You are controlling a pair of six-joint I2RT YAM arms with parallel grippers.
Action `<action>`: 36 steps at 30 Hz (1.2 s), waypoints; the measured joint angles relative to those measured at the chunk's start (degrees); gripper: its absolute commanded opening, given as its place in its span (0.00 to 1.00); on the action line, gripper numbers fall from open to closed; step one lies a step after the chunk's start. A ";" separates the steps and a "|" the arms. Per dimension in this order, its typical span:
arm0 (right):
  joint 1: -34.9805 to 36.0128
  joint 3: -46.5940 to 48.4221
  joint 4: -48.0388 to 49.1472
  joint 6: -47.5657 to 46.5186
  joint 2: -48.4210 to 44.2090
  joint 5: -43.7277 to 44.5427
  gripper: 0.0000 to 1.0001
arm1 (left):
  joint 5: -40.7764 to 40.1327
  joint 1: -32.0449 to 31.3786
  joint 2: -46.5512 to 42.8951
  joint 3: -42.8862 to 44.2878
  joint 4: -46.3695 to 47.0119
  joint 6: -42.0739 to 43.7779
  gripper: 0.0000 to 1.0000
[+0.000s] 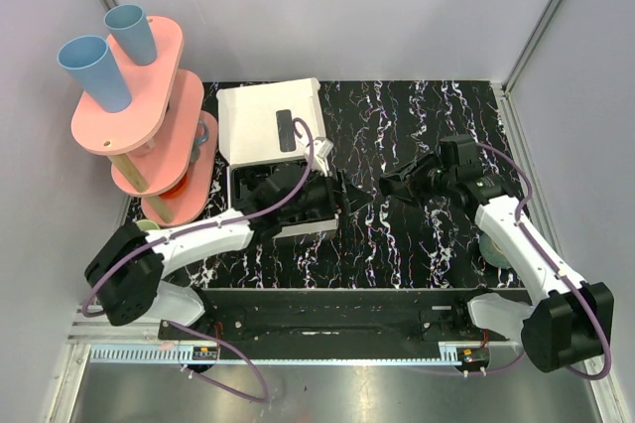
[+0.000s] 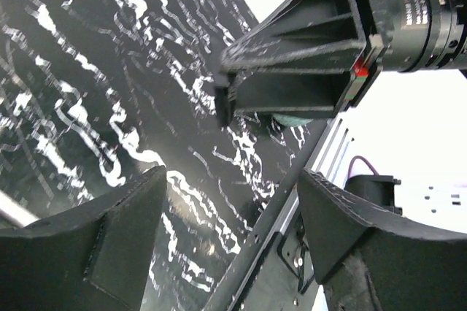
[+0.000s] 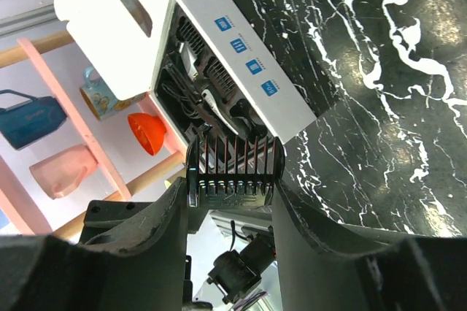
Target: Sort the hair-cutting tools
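Currently held: one black comb attachment (image 3: 232, 172), its teeth pointing out past the fingertips, gripped across its base by the right end effector (image 3: 232, 193).
Right end effector state: clenched on the comb attachment; a finger bears on each side, so the piece sits square and cannot swing.
Location of held piece: to the right of the white box (image 1: 266, 123) and apart from it, apparently lifted off the surface (image 1: 397, 244).
Left end effector (image 2: 230, 205) state: released; its fingers stand apart with nothing between them.
Left end effector position: at the right-hand edge of the white box, facing the right end effector at close range without touching it.
White box: lid open, exposing the black moulded tray (image 3: 191, 88). Dark ribbed pieces lie in its pockets; which pieces they are cannot be told.
Reason for posture (judgement): the two end effectors face each other as for a handover, or the left one simply waits beside the tray. Which it is cannot be settled.
Stage (judgement): one comb is in transit; sorting is not finished.
Risk (judgement): the plastic is smooth and the teeth slim, so a skewed release could tip the piece.
Next move (judgement): line the comb up squarely before letting go.
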 measured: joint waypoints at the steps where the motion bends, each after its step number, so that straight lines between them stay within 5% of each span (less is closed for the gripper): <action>1: 0.02 0.13 0.24 0.00 -0.24 -0.48 0.15 | -0.59 -0.79 1.53 1.38 0.68 0.17 0.74; 8: 0.02 0.59 0.72 0.94 -2.40 -2.73 0.15 | -4.61 -4.28 8.11 8.48 2.78 3.15 0.67; 27: 0.02 1.36 0.81 2.80 -3.19 -3.96 0.21 | -11.78 -6.51 11.63 11.39 2.97 6.10 0.07; 31: 0.00 1.36 0.96 3.08 -3.23 -3.58 0.34 | -12.98 -6.64 12.04 11.93 2.51 5.84 0.00; 36: 0.07 0.81 1.86 2.56 -4.96 -1.75 0.75 | -13.55 -6.75 12.09 13.68 0.35 5.70 0.00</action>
